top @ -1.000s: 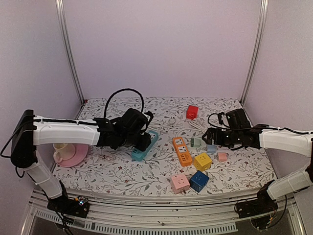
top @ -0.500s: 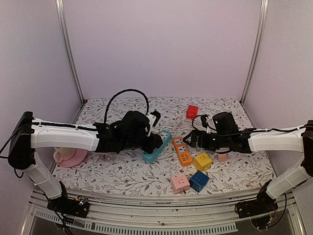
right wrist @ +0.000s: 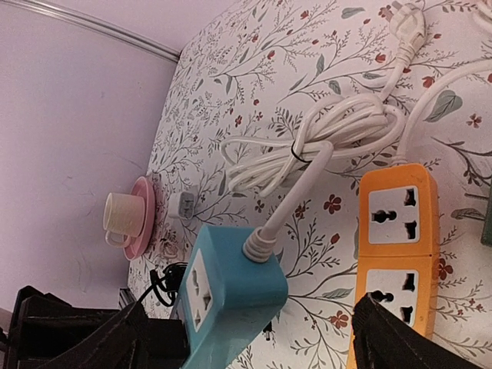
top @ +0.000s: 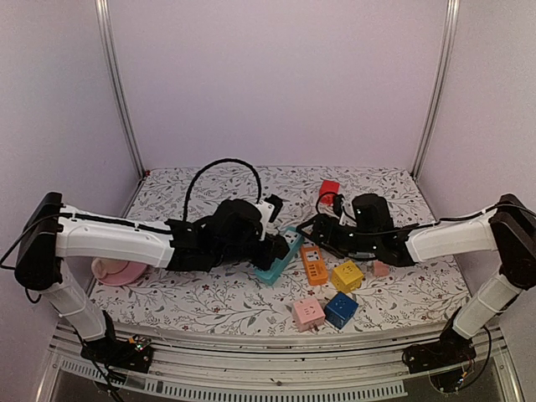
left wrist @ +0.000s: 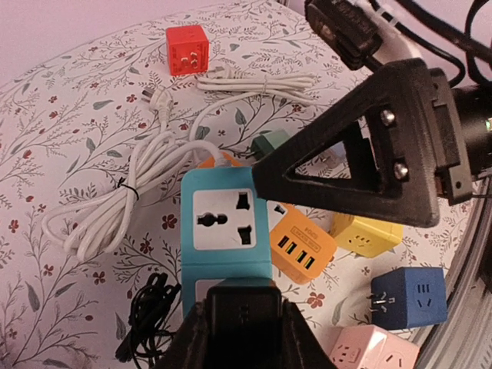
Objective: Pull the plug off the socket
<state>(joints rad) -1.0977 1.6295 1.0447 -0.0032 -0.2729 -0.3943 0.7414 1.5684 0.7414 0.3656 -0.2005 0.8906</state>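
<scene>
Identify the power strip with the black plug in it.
The teal power strip, its black plug clamped by the left gripper; the orange strip has none.

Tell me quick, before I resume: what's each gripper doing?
Left gripper: shut on the black plug in the blue power strip.
Right gripper: open, holding nothing.

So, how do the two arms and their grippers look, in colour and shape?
Both arms have white shells on the long links and black joints. The left arm ends in a bulky black wrist and left gripper, with a thick black cable arching over it. The right arm carries a thin black wire; the right gripper has black triangular fingers with a cut-out and two screws.
</scene>
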